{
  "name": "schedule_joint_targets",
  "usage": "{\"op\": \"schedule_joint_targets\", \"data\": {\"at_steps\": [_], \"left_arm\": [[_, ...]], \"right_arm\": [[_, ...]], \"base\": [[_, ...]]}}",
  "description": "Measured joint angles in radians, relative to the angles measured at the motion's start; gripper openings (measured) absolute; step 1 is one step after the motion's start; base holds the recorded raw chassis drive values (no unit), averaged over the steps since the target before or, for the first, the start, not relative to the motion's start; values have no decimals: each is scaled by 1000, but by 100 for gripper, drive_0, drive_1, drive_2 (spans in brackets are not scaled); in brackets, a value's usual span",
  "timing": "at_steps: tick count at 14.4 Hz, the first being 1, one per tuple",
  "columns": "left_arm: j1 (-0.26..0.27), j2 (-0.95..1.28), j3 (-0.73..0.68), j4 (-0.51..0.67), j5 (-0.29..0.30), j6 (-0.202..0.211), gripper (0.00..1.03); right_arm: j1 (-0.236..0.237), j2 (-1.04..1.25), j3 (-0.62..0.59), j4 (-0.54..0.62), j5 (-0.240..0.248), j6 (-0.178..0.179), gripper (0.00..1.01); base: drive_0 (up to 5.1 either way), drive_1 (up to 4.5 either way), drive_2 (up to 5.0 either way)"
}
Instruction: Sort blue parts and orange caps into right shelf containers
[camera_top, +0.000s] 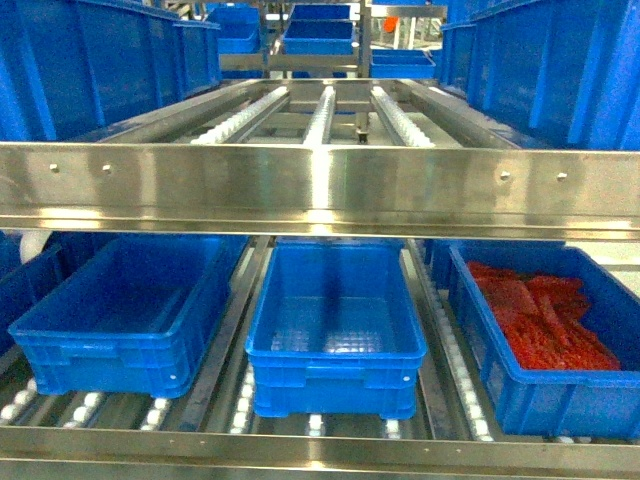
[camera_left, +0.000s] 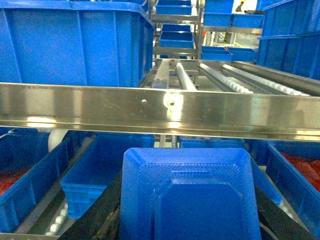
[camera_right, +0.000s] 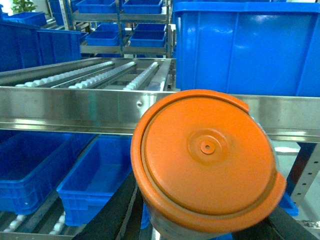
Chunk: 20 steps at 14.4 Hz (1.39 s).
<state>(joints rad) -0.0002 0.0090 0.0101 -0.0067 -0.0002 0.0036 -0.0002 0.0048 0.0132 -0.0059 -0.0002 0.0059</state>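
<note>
A bright-blue part (camera_left: 190, 195) fills the bottom of the left wrist view, with my left gripper (camera_left: 186, 219) shut on it between dark fingers (camera_left: 100, 217). My right gripper (camera_right: 200, 224) is shut on an orange cap (camera_right: 205, 155), whose flat round face points at the camera. Both are held in front of the steel shelf (camera_top: 320, 190). On its lower tier stand three open blue containers: an empty left one (camera_top: 60, 335), an empty middle one (camera_top: 335, 385), and a right one (camera_top: 470, 300) holding red pieces. Neither gripper shows in the head view.
The shelf's front rail (camera_left: 165, 107) crosses every view at mid height. Big blue bins (camera_top: 90, 60) stand on the upper tier at the left and right (camera_top: 560, 70), with bare white rollers (camera_top: 320, 115) between them. More racks with bins stand behind.
</note>
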Motion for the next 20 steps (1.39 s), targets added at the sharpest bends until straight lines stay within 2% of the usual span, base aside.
{"op": "schedule_joint_targets", "data": {"at_steps": [11,20], "left_arm": [[0,0,0,0,0,0,43],[0,0,0,0,-1,0,43]], "right_arm": [[0,0,0,-1,0,0,43],[0,0,0,0,-3,0,43]], "base": [[-495,258,240],[0,0,0]]}}
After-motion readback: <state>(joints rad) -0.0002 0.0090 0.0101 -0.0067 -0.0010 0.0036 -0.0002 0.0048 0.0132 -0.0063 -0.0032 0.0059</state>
